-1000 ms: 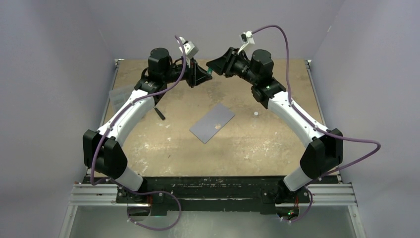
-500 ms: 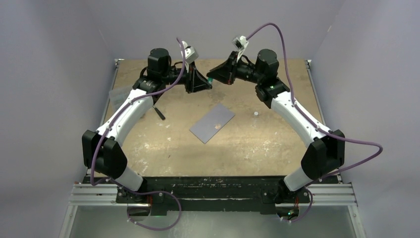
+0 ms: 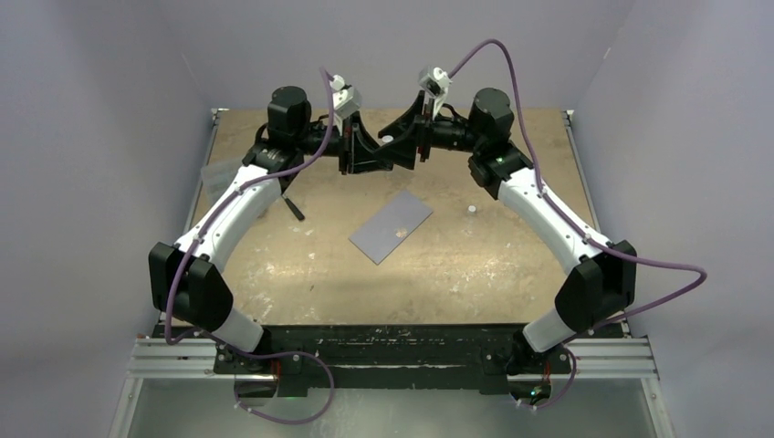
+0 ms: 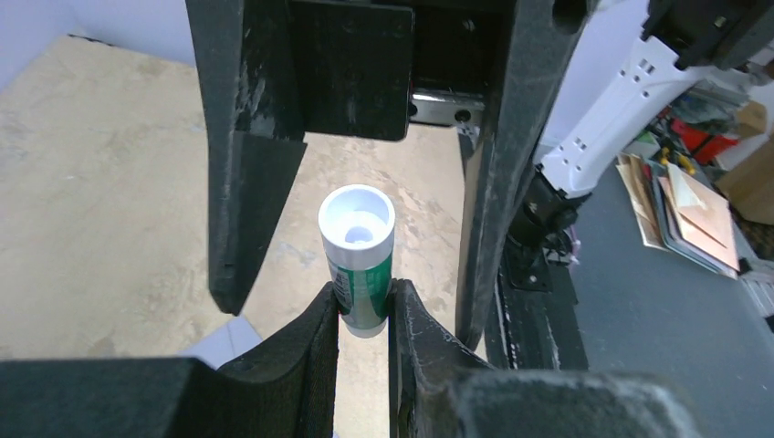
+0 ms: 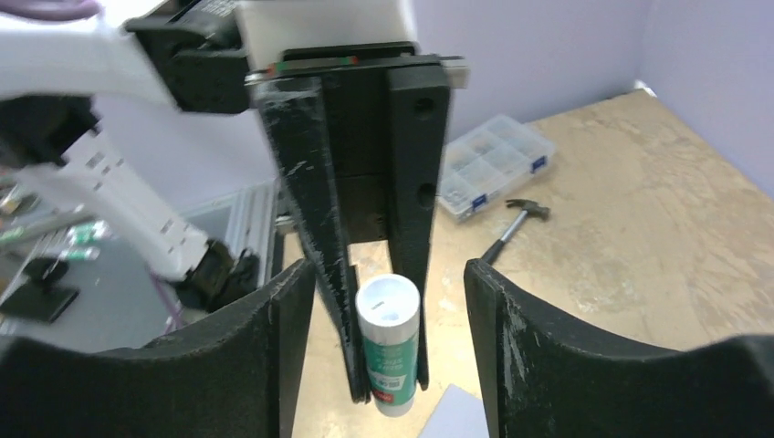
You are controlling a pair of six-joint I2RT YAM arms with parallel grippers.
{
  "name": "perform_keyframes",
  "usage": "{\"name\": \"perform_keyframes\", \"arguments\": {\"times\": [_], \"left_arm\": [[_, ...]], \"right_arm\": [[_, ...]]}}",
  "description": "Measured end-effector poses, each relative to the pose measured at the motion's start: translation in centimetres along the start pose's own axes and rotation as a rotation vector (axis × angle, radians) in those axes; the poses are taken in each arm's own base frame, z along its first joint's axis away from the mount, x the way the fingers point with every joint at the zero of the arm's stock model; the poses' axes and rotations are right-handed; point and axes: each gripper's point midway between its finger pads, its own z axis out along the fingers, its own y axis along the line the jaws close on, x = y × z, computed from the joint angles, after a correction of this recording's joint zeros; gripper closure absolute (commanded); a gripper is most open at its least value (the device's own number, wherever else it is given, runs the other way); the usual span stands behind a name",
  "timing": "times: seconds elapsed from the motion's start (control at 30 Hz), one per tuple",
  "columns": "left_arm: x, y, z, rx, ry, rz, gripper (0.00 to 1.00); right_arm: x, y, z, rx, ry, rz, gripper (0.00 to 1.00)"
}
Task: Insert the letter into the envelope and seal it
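Gripping smooth cylindrical glue stick [image 4: 358,260], left fingers [image 4: 301,360].

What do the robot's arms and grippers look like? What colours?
The left arm and right arm are white straight tubes between chunky black joints, each with a purple cable looping along it. The left gripper and right gripper have two black fingers, scuffed with pale scratches.

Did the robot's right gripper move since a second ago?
Yes. In the top view, the right gripper has moved slightly down the picture, beside the left gripper holding the glue stick, while the envelope lay still.
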Motion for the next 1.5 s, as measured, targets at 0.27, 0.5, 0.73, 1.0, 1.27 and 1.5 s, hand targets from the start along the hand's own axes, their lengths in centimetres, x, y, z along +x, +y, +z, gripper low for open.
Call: {"name": "perform_keyframes", "arguments": {"times": [0.27, 0.5, 0.73, 1.0, 1.27, 1.5], "left_arm": [[-1.0, 1.8, -0.5, -0.083, -0.047, -0.006, 1.00], [-1.4, 1.8, -0.4, -0.097, -0.072, -0.066, 0.67], [-1.5, 2.0, -0.1, -0.107, -0.122, -0.144, 0.55], [-1.9, 2.3, 0.4, -0.099, -0.150, -0.231, 1.00], [-1.5, 4.2, 0.5, -0.175, -0.173, -0.296, 1.00], [-1.4, 9.6, -1.3, -0.481, -0.325, -0.536, 1.00]], "right_arm": [[-0.7, -1.5, 0.2, 0.145, -0.052, 0.098, 0.90], [-1.3, -2.5, -0.1, 0.198, -0.105, 0.157, 1.00], [-1.0, -2.2, 0.2, 0.183, -0.126, 0.226, 1.00], [-0.9, -2.8, 0.3, 0.200, -0.136, 0.239, 0.56], [-0.5, -5.6, -0.7, 0.380, -0.177, 0.289, 0.28], [0.5, -5.1, -3.3, 0.524, -0.253, 0.284, 0.31]]}}
